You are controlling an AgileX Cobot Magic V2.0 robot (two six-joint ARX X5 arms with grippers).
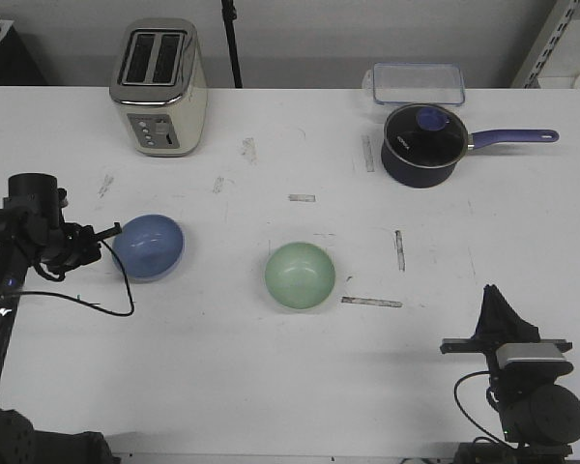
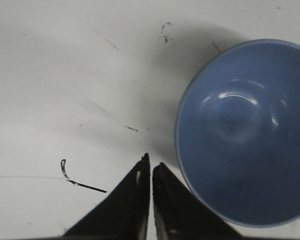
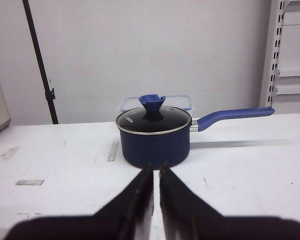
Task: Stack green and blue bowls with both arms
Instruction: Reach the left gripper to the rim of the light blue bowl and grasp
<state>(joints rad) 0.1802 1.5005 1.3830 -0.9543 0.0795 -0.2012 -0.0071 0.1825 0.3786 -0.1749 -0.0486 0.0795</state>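
Note:
The blue bowl (image 1: 149,246) sits upright on the white table at the left; it fills one side of the left wrist view (image 2: 247,135). The green bowl (image 1: 300,275) sits upright near the table's middle, apart from the blue one. My left gripper (image 1: 113,230) is shut and empty, its tip just left of the blue bowl's rim; in the left wrist view (image 2: 151,164) the fingers are closed beside the bowl, not on it. My right gripper (image 1: 493,295) is shut and empty near the front right edge, pointing toward the back; its closed fingers show in the right wrist view (image 3: 155,169).
A dark navy saucepan (image 1: 422,145) with a purple handle stands at the back right, also in the right wrist view (image 3: 155,135). A clear lidded box (image 1: 418,83) lies behind it. A toaster (image 1: 159,87) stands at the back left. Tape marks dot the table.

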